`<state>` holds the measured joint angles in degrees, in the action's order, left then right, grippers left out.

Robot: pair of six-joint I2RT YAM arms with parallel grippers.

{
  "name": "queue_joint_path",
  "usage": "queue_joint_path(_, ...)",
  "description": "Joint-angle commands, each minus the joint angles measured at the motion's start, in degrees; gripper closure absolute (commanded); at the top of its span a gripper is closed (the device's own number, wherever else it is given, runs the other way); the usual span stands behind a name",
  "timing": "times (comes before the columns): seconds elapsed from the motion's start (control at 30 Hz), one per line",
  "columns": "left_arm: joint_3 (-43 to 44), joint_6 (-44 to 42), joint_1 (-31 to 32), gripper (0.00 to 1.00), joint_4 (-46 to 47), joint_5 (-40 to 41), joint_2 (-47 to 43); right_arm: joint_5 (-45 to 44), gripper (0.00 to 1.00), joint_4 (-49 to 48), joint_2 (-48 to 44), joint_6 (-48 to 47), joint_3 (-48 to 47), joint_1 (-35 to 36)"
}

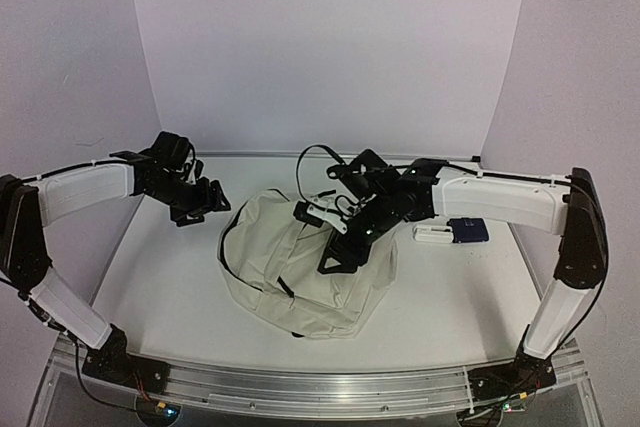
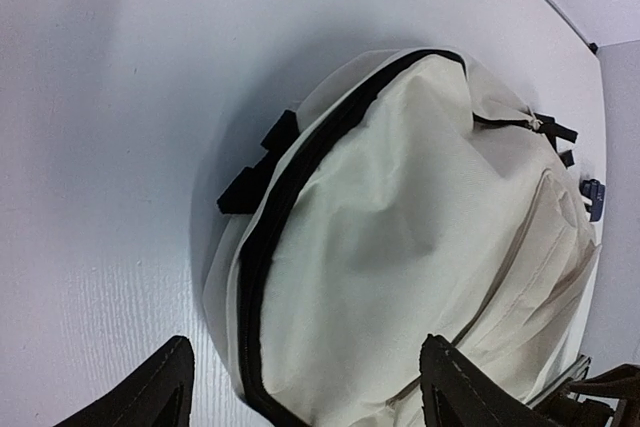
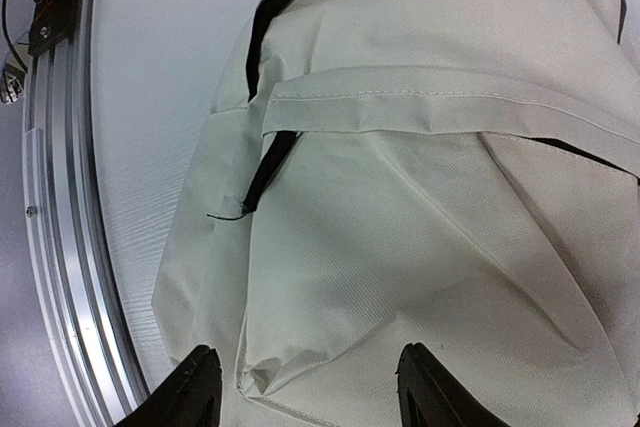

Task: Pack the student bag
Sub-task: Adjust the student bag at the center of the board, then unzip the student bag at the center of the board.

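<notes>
The student bag (image 1: 300, 272) is a cream-beige backpack lying flat mid-table, with black zipper lines and straps. In the left wrist view, the student bag (image 2: 420, 237) shows its black zipper edge curving down the left side. My left gripper (image 1: 210, 205) hovers over the table just left of the bag's far corner; the left gripper (image 2: 305, 397) is open with nothing between its fingers. My right gripper (image 1: 335, 259) points down over the bag's right half. In the right wrist view, the right gripper (image 3: 310, 392) is open above the student bag (image 3: 420, 247), not pinching any fabric.
A small blue and white object (image 1: 455, 232) lies on the table right of the bag, under my right arm. An aluminium rail (image 1: 320, 387) runs along the near table edge. White walls enclose the back and both sides.
</notes>
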<state>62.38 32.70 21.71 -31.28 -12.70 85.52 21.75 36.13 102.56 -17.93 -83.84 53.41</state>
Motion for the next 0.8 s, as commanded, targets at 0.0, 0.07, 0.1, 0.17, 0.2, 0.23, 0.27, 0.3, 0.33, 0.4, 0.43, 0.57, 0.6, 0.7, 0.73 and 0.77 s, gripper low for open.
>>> queue_joint_path(0.0,2.91,-1.85,-0.57,0.22,-3.02,0.19,-1.23,-0.65,0.39,0.51,-1.58,-0.62,1.15,0.12)
queue_joint_path(0.07,3.0,-1.97,-0.69,0.21,-2.63,-0.56,-1.23,-0.71,0.38,0.77,-1.16,-1.05,0.76,0.12)
queue_joint_path(0.1,3.04,-2.05,-0.74,0.22,-2.56,-0.91,-1.32,-0.58,0.38,0.93,-0.81,-1.22,0.4,0.11)
queue_joint_path(0.17,2.86,-2.3,-0.87,0.21,-2.63,-1.55,-1.83,-0.32,0.38,1.41,0.25,-1.39,-0.64,0.12)
queue_joint_path(0.2,2.87,-2.5,-1.12,0.21,-2.91,-2.0,-2.25,-0.01,0.38,1.67,0.71,-1.51,-1.04,0.12)
queue_joint_path(0.23,2.94,-2.82,-1.49,0.21,-3.39,-2.5,-2.69,0.32,0.38,1.9,1.23,-1.72,-1.35,0.12)
queue_joint_path(0.27,3.08,-3.19,-1.81,0.21,-3.94,-2.83,-3.05,0.56,0.38,1.91,1.68,-1.99,-1.47,0.12)
queue_joint_path(0.3,3.22,-3.63,-2.11,0.21,-4.57,-2.94,-3.49,0.85,0.38,1.93,2.11,-2.17,-1.52,0.12)
queue_joint_path(0.33,3.22,-4.12,-2.34,0.21,-5.02,-2.87,-3.91,1.0,0.38,1.93,2.55,-2.15,-1.63,0.1)
queue_joint_path(0.4,3.44,-5.0,-2.88,0.21,-6.12,-3.12,-4.34,1.39,0.38,1.92,3.12,-1.95,-1.8,0.08)
queue_joint_path(0.43,3.62,-5.42,-3.08,0.21,-6.55,-3.25,-4.43,1.51,0.38,1.89,3.29,-1.88,-1.81,0.1)
queue_joint_path(0.57,4.14,-6.52,-3.8,0.2,-7.31,-3.97,-4.49,1.92,0.38,1.93,3.89,-1.84,-2.14,0.1)
queue_joint_path(0.6,4.17,-6.68,-3.86,0.2,-7.38,-4.25,-4.51,1.91,0.38,1.93,4.07,-1.82,-2.33,0.11)
queue_joint_path(0.7,3.96,-7.07,-3.86,0.2,-7.09,-5.49,-4.8,1.83,0.38,2.22,4.37,-1.59,-2.85,0.16)
queue_joint_path(0.73,3.84,-7.05,-3.87,0.2,-6.9,-6.04,-4.83,1.86,0.38,2.37,4.42,-1.58,-3.04,0.15)
queue_joint_path(0.77,3.52,-6.85,-3.87,0.2,-6.32,-6.79,-4.83,1.66,0.38,2.54,4.6,-1.52,-3.38,0.19)
